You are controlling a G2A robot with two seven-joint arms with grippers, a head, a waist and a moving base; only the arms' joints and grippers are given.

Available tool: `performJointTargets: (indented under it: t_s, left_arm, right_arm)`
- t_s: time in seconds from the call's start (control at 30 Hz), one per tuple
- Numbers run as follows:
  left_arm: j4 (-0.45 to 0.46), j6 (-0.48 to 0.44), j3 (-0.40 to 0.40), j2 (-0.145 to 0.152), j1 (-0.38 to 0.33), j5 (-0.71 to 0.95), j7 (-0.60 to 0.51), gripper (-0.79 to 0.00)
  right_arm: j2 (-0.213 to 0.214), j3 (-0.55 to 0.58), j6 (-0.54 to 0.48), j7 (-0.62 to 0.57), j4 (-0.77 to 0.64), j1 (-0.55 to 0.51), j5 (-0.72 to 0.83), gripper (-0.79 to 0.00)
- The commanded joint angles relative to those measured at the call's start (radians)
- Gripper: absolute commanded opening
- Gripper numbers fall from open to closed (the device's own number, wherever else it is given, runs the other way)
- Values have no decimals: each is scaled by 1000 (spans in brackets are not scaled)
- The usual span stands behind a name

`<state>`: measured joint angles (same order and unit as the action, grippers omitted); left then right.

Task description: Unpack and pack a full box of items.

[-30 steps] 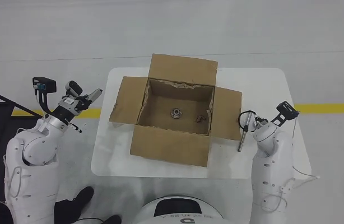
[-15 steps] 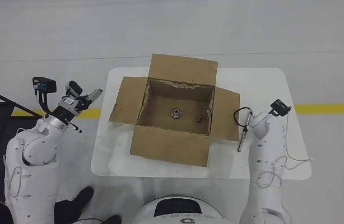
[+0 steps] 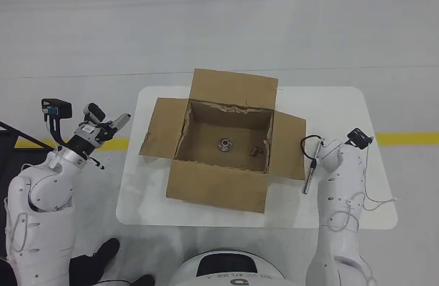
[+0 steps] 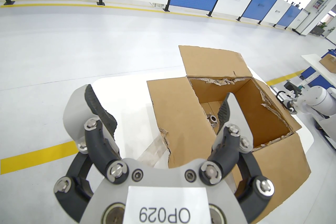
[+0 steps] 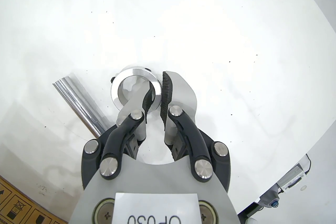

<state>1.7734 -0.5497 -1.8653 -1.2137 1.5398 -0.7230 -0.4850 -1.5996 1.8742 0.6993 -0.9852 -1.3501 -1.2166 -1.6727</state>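
An open cardboard box [image 3: 223,187] stands in the middle of the white table [image 3: 348,104]. On its floor lie a small metal part [image 3: 224,144] and a second small piece [image 3: 255,151]. My right gripper [image 5: 157,93] is just right of the box, shut on the wall of a metal ring [image 5: 131,78], with one finger inside the ring and one outside. The ring is close to the tabletop. A steel rod [image 5: 78,107] lies beside it, seen from above as the rod [image 3: 309,177]. My left gripper [image 4: 162,109] hangs open off the table's left edge, facing the box [image 4: 183,114].
All of the box's flaps are folded outward, and the right flap [image 3: 291,143] reaches close to my right gripper [image 3: 312,143]. A yellow floor line [image 3: 412,137] runs past both sides of the table. The table's right part holds the rod and the ring.
My right arm's wrist has shifted a little toward the box and its gripper has closed on the ring. The left arm has not moved.
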Motion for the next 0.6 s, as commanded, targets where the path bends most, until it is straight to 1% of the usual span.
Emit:
performJointTargets:
  t_s: [0.0,0.1,0.2,0.3,0.37,0.43,0.5,0.57]
  left_arm:
    - [0,0,0,0,0,0,-1,0]
    - [0,0,0,0,0,0,-1,0]
    - [0,0,0,0,0,0,-1,0]
    - [0,0,0,0,0,0,-1,0]
    - [0,0,0,0,0,0,-1,0]
    - [0,0,0,0,0,0,-1,0]
    - [0,0,0,0,0,0,-1,0]
    - [0,0,0,0,0,0,-1,0]
  right_arm:
    - [2,17,1,-1,-18,-4,19,-785]
    - [4,66,8,12,-103,-32,84,-785]
    - [2,119,-20,40,-241,-87,214,-785]
    - [-9,183,-86,83,-421,-178,481,-785]
    - [-20,223,-152,116,-525,-251,685,-785]
    - [-30,254,-227,139,-596,-319,879,-785]
    - [-37,277,-319,136,-638,-379,1052,-785]
    - [-41,290,-394,124,-664,-431,1170,-785]
